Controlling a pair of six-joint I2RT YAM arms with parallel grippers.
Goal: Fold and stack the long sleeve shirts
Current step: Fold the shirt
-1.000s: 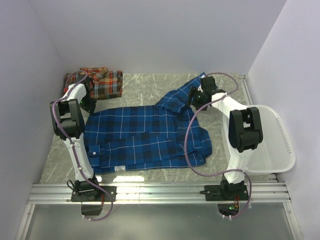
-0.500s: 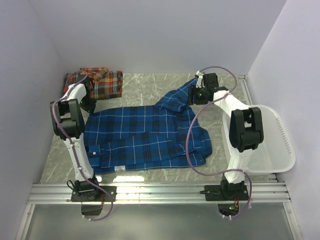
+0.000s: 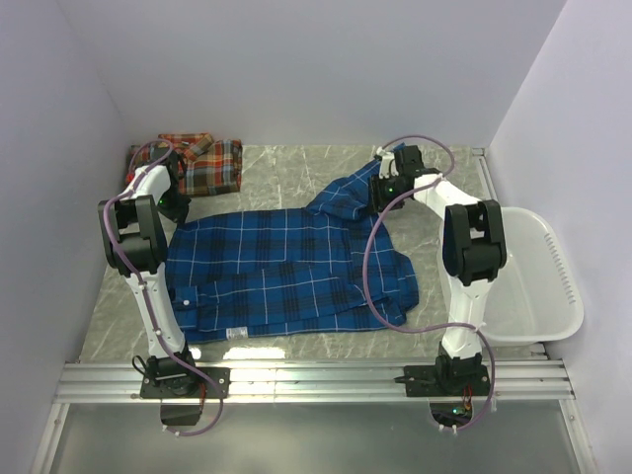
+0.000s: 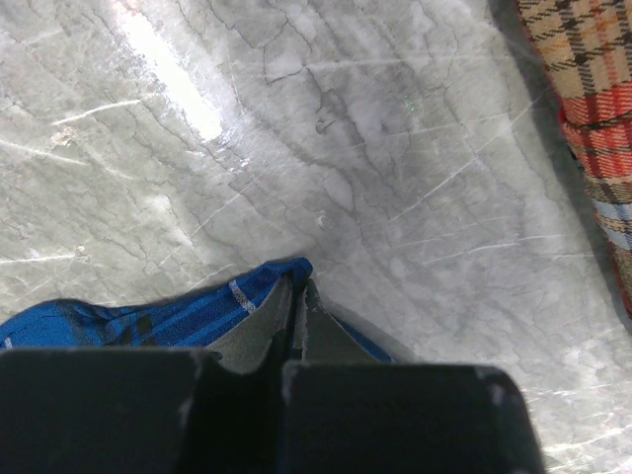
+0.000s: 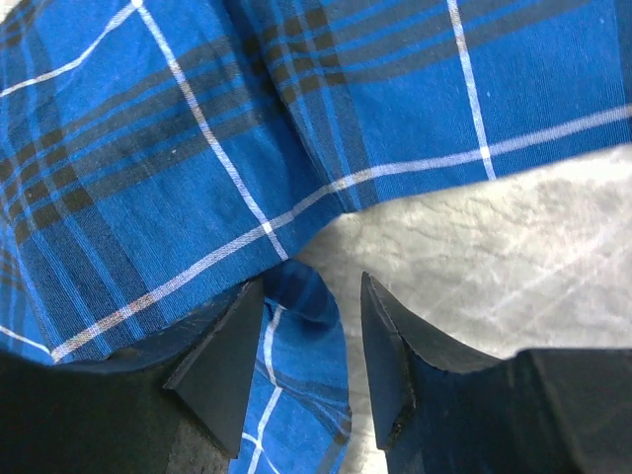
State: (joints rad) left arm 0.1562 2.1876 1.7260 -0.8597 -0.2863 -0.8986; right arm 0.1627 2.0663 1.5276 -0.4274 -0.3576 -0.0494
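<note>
Both claws are at the blue shirt [image 3: 286,267]: the left claw [image 4: 296,288] is pressed together on its edge, the right claw [image 5: 311,296] stands spread around a fold. It lies mostly flat on the bench [image 3: 296,168]; the red-orange shirt [image 3: 202,163] sits folded at far left

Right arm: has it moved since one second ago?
Yes. The right arm has swung its elbow left, uncovering more of the basket.
</note>
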